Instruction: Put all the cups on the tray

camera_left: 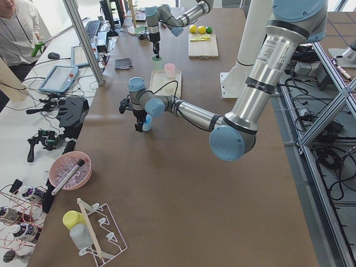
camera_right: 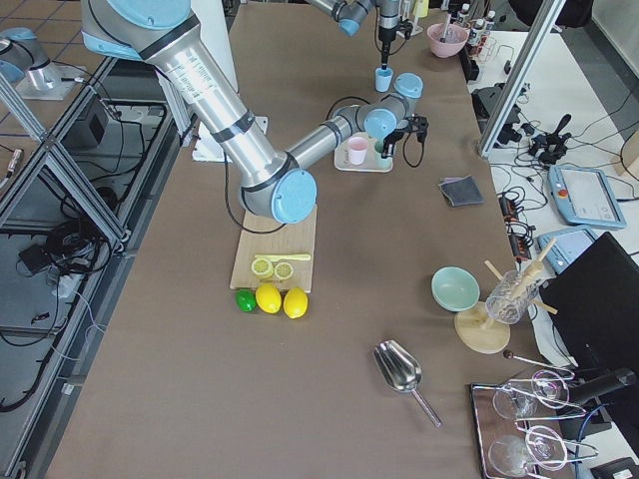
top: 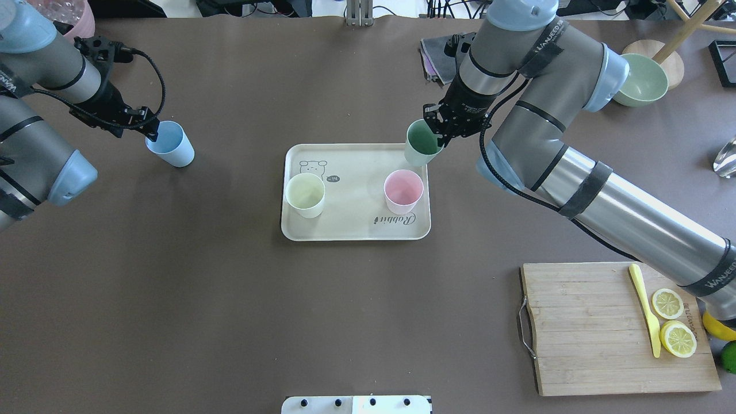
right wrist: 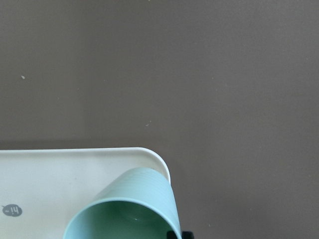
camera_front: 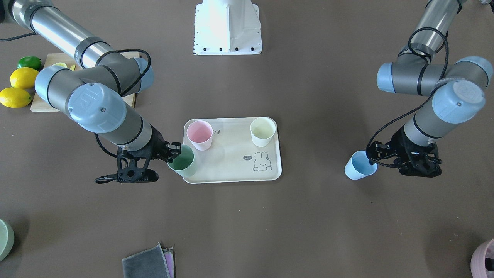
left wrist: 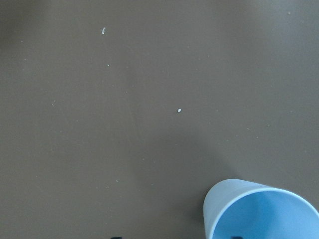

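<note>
Brown table (top: pixel 172 287). Tray (top: pixel 351 227) holds pink cup (top: pixel 403 191), cream cup (top: pixel 305 195). Right gripper (top: pixel 436 134) pinches green cup (top: pixel 421 146) at tray corner — left gripper (top: pixel 152 131) is closing on blue cup (top: pixel 172 146), well apart.

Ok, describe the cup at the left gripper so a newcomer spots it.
From the cream rectangular tray mid-table, look toward the robot's left. There the left gripper is closing on the rim of a small light blue tapered tumbler. It is the only blue cup, and the only one well away from the tray.
</note>
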{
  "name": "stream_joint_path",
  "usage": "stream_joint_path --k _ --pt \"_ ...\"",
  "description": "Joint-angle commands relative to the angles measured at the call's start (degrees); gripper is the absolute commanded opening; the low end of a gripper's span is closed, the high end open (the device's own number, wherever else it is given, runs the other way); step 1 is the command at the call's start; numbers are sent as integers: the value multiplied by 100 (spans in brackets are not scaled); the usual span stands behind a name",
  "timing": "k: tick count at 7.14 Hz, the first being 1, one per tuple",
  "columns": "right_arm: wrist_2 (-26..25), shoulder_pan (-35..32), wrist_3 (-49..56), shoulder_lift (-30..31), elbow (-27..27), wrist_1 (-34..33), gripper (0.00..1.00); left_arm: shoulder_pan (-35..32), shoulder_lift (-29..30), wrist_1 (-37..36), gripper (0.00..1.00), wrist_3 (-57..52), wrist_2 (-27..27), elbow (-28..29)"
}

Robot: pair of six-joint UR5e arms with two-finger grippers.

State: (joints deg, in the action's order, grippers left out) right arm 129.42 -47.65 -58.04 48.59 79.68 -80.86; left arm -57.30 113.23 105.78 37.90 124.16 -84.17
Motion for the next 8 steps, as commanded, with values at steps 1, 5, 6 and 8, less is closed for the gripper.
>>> stream_joint_path --k 1,5,6,8 --pt "-92 220 -118 -16 4 26 0 79 -11 4 29 59 21 32" --pt "-153 344 -189 -25 22 70 98 122 767 -451 0 873 431 32" --pt "-119 274 -172 -51 126 61 100 288 1110 -514 0 1407 442 23" --pt "47 -67 -85 1 355 -18 100 736 1568 -506 0 2086 312 93"
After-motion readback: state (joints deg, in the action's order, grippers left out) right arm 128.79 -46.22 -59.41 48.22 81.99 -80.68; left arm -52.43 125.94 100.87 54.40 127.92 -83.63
